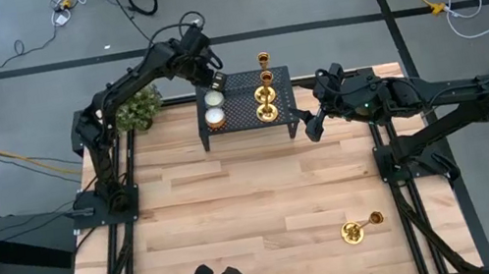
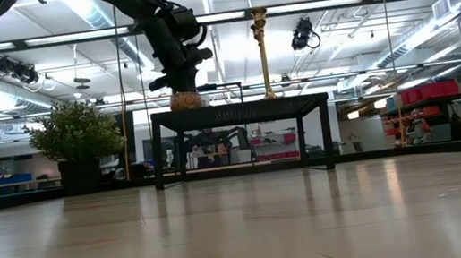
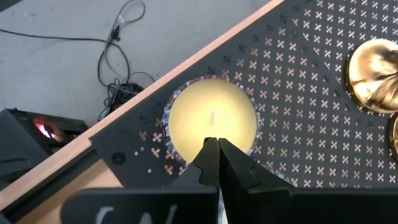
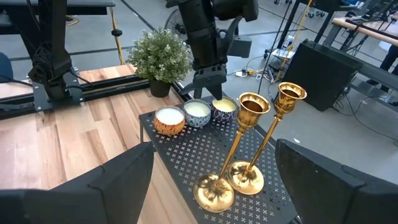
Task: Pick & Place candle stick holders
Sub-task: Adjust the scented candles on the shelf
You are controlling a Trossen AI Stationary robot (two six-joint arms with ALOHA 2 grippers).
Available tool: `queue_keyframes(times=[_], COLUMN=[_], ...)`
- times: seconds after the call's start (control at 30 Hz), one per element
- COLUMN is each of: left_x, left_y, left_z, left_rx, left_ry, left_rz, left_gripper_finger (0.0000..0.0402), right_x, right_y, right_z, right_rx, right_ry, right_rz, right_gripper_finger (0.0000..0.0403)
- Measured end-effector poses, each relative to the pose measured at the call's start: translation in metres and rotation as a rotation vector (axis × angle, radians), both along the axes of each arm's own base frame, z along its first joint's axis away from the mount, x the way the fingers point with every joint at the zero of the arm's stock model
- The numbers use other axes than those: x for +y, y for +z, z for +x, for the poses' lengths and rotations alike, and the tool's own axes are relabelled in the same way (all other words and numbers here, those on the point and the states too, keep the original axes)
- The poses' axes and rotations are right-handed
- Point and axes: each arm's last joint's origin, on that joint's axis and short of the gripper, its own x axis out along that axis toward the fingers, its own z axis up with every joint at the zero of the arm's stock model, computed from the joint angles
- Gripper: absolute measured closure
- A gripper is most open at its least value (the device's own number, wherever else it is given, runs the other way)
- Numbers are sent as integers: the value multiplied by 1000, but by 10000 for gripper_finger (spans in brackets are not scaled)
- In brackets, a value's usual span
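Observation:
Two gold candle stick holders point(image 4: 235, 149) point(image 4: 268, 134) stand upright on their round bases on a black perforated stand point(image 1: 247, 122) at the table's far side. Another holder point(image 1: 361, 228) stands upright on the wood near the right front. My left gripper point(image 3: 217, 158) is shut and points down over the farthest of three small jar candles point(image 3: 211, 118) on the stand's left part. It appears to hang just above the wax. My right gripper point(image 1: 310, 126) stands open to the right of the stand, level with the two holders, with nothing between its fingers.
Two more jar candles point(image 1: 214, 117) point(image 1: 215, 99) sit on the stand's left part. A potted plant point(image 1: 138, 108) stands at the far left corner, beside the stand. Bare wood point(image 1: 256, 205) stretches from the stand to the near edge.

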Motion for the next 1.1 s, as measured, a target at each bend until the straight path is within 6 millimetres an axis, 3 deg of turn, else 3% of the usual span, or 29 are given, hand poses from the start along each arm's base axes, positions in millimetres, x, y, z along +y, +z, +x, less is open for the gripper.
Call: queue_keyframes(times=[1.1], left_x=[-1], left_y=[0], left_z=[1], left_rx=[3], left_ry=[-11], left_rz=[5], left_gripper_finger=[401], right_x=[-1], right_y=[0], right_z=[-1], right_rx=[-12], right_ry=[-54], right_rz=[-6], right_gripper_finger=[66])
